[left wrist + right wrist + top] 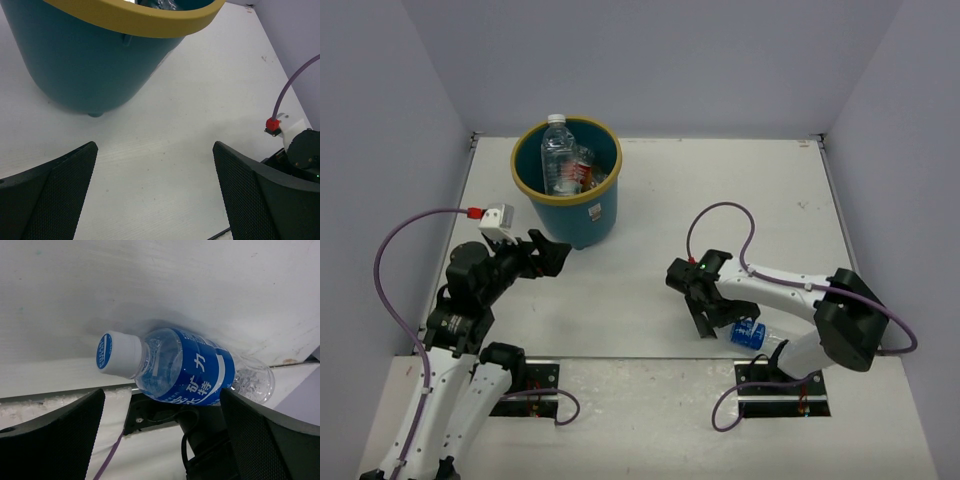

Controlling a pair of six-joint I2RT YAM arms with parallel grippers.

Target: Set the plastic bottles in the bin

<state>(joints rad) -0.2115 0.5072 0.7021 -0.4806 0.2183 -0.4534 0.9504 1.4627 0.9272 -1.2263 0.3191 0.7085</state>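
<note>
The blue-labelled bottle (185, 367) lies sideways on the desk (660, 180), well apart from the bin (585, 215) — other bottles (560, 155) sit inside. The right end effector (710, 320) brackets it, spread wide and empty, seemingly lining up a grasp; the left end effector (552, 255), beside the bin, gapes empty.

Upper left, the bin (90, 65) shows smooth teal plastic, softly shiny. The blue-labelled bottle (200, 372) is clear glossy plastic; the table (200, 100) looks matt white, faintly grained.
</note>
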